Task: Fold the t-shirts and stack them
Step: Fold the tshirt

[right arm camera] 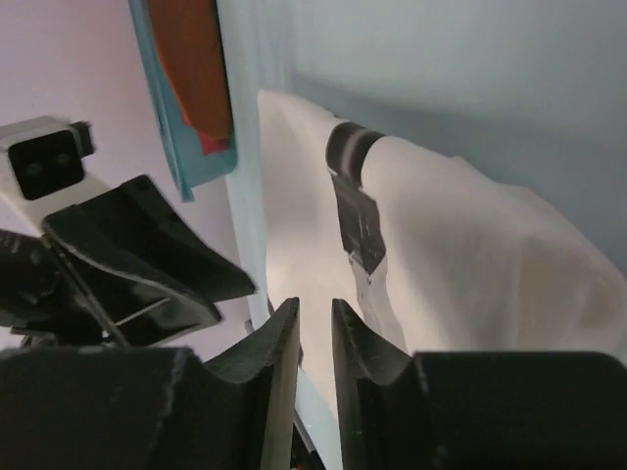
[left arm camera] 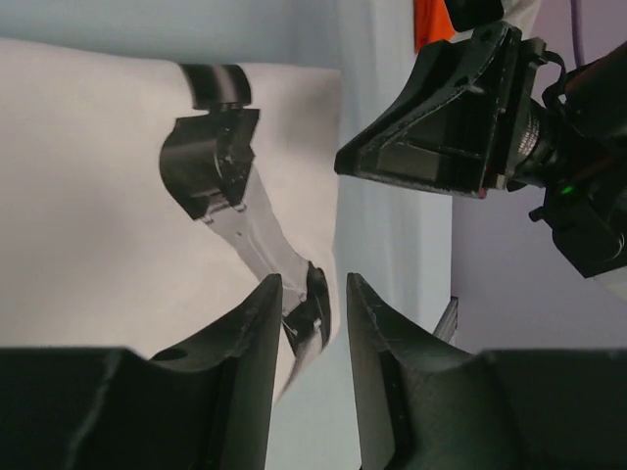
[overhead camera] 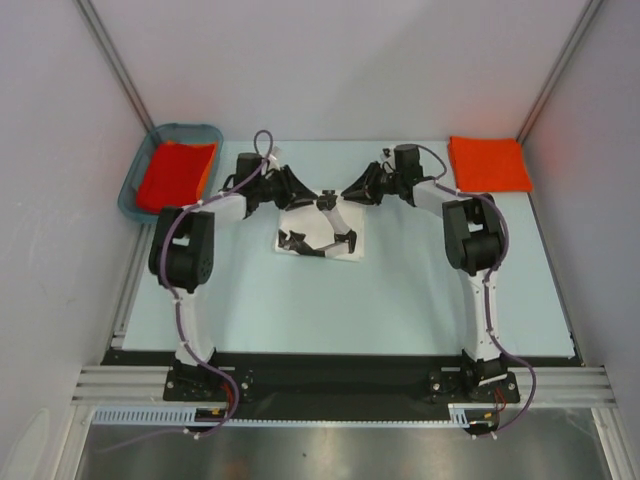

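Note:
A folded white t-shirt (overhead camera: 318,232) with a black graphic lies flat mid-table; it also shows as the white t-shirt (left arm camera: 88,196) and the white t-shirt (right arm camera: 470,245) in the wrist views. My left gripper (overhead camera: 312,197) and right gripper (overhead camera: 342,196) face each other with a gap between their tips, just over its far edge. The left gripper (left arm camera: 312,282) is open, the shirt's edge below its gap and nothing pinched. The right gripper (right arm camera: 314,305) stands narrowly open over the cloth, also holding nothing. One orange-red t-shirt (overhead camera: 488,163) lies folded at the back right. Another orange-red t-shirt (overhead camera: 175,172) sits in the basket.
The teal basket (overhead camera: 132,190) stands at the back left corner, against the left wall. Grey enclosure walls close in the table on three sides. Both arm bases are bolted at the near edge, and the two wrists are well apart, on either side of the white shirt.

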Controlling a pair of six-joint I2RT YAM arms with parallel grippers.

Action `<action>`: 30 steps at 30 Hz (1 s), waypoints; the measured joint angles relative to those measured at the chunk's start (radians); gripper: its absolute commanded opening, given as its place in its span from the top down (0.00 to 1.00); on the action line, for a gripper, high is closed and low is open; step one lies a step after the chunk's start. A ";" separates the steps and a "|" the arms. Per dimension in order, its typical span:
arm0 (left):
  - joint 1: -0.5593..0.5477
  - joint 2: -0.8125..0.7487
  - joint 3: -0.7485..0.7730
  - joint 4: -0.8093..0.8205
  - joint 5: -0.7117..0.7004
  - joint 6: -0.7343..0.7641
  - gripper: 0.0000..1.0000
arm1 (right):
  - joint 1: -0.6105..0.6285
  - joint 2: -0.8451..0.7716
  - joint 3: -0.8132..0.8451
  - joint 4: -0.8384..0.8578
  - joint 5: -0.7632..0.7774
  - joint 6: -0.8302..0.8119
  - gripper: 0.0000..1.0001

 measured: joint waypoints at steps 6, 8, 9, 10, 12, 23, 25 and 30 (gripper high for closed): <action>0.013 0.266 0.111 0.054 0.023 -0.007 0.65 | 0.018 0.181 0.012 0.235 -0.037 0.150 0.78; 0.038 0.343 0.203 0.005 0.074 0.000 0.63 | -0.006 0.228 0.048 0.238 -0.068 0.171 0.78; 0.045 0.364 0.252 -0.034 0.092 0.014 0.63 | -0.021 0.244 0.074 0.234 -0.080 0.171 0.77; 0.050 0.371 0.290 -0.066 0.089 0.037 0.62 | -0.034 0.252 0.099 0.216 -0.082 0.159 0.76; 0.062 0.363 0.340 -0.115 0.063 0.090 0.58 | -0.067 0.254 0.152 0.137 -0.075 0.116 0.73; 0.087 -0.154 -0.070 -0.101 0.063 0.131 0.57 | -0.051 0.029 0.155 -0.218 -0.016 -0.116 0.66; 0.067 -0.175 -0.162 -0.005 0.086 0.094 0.58 | 0.021 -0.046 0.055 -0.140 -0.032 -0.071 0.67; 0.040 -0.030 -0.264 0.070 0.101 0.073 0.64 | 0.185 -0.065 -0.160 0.145 -0.102 0.063 0.69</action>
